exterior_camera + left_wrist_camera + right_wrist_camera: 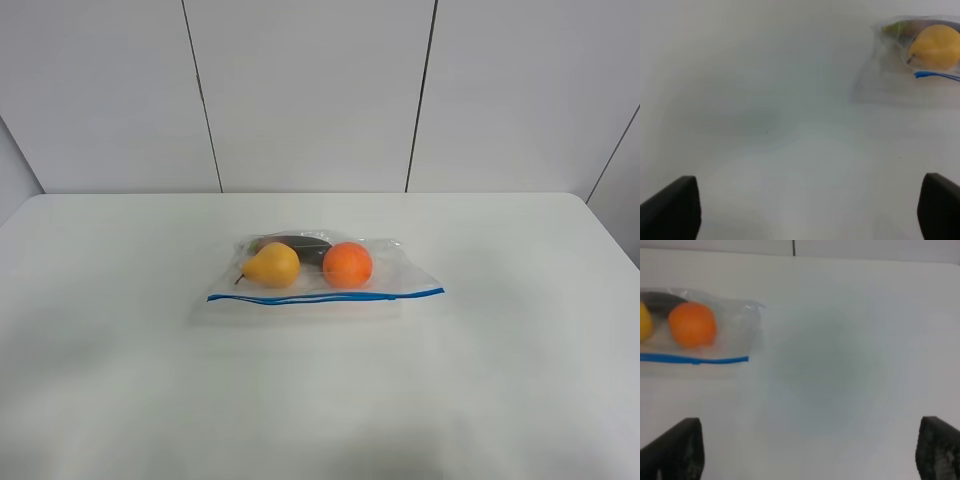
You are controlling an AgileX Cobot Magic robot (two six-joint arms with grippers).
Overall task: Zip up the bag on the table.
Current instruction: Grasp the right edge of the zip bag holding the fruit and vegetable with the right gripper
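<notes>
- So far, we judge nothing is done: the clear floppy plastic zip bag lies near the middle of the large white matte table, and neither claw touches it.
- Our left gripper and right gripper each have their fingers spread wide, holding nothing.
- Along the bag's near edge runs the thin blue zip strip; it is too fine for us to tell whether any part is sealed.
- We count one bag, one yellow pear, one round orange fruit, one dark item and two grippers.

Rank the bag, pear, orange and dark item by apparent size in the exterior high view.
1. The bag, clearly largest.
2. The pear and orange: near alike, so not ranked apart.
The dark item is partly hidden behind the fruit, so its place is unsure.
</notes>
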